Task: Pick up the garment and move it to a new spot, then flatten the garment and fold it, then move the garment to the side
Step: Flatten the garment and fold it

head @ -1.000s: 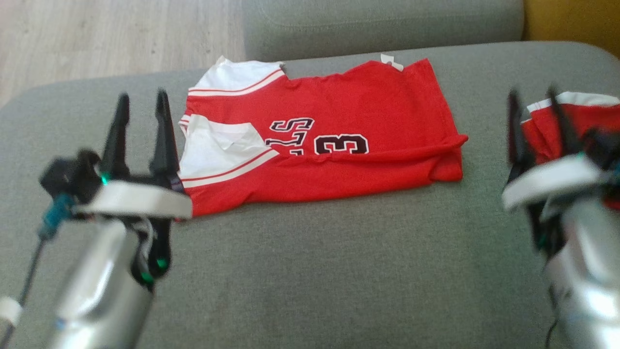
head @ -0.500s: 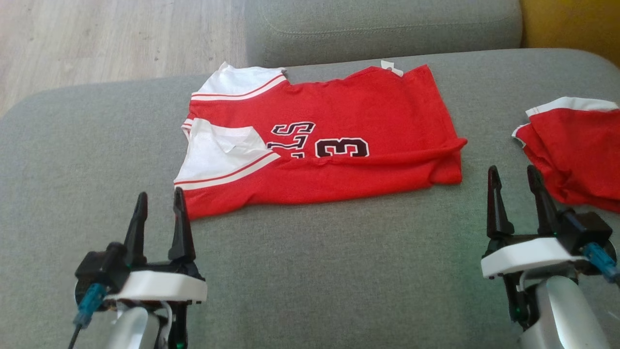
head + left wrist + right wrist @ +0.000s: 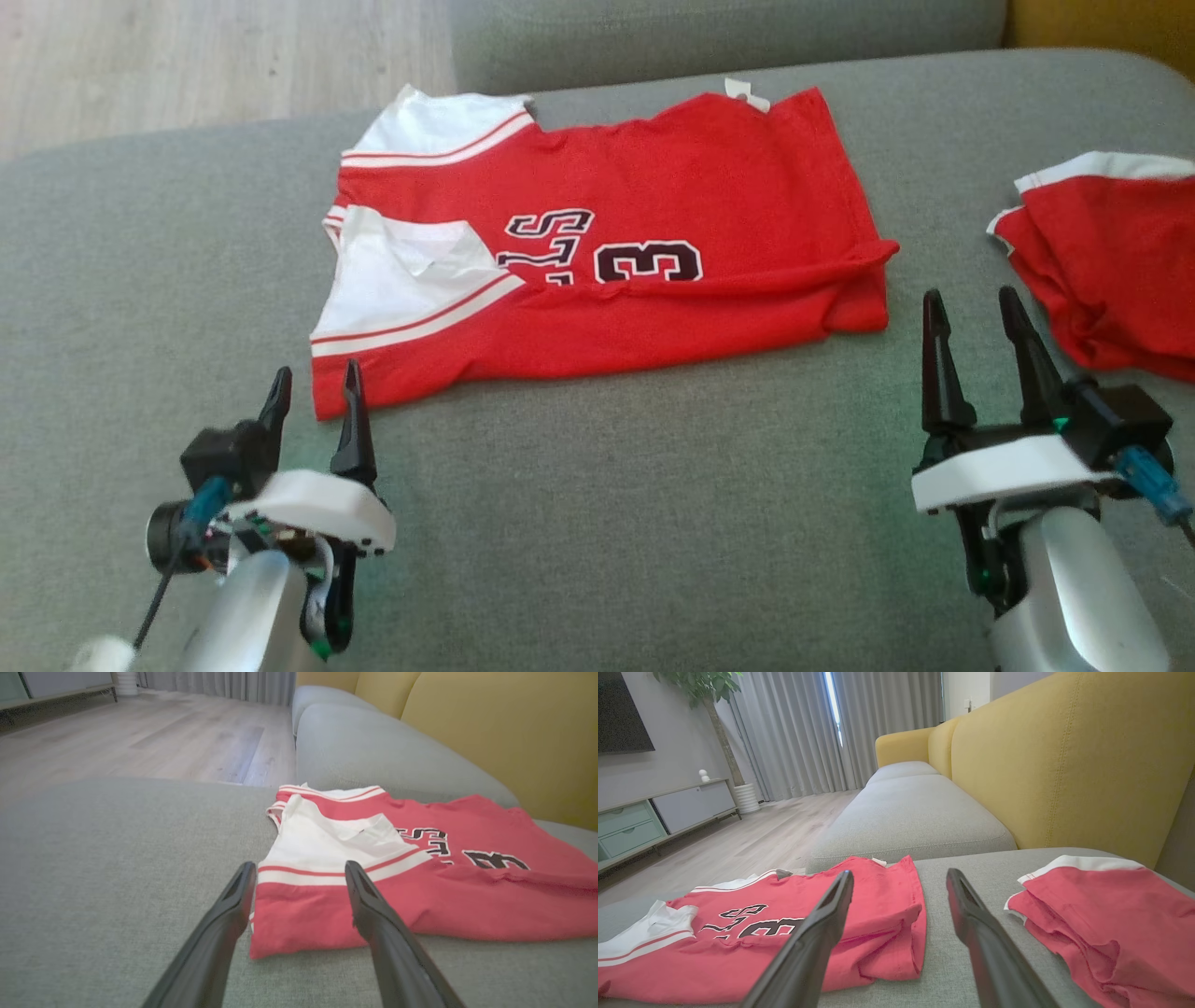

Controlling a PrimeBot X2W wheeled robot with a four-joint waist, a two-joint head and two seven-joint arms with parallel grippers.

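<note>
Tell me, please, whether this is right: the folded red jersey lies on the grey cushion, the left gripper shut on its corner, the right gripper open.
Not quite: the left gripper is open too, gripping nothing, as the left wrist view shows; the rest holds.

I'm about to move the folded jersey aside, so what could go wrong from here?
1. The jersey is only loosely folded; its right-end flap bulges, so a one-sided pinch may unfold it.
2. The second red garment lies close to the right gripper; moving rightward could snag or cover it.
</note>
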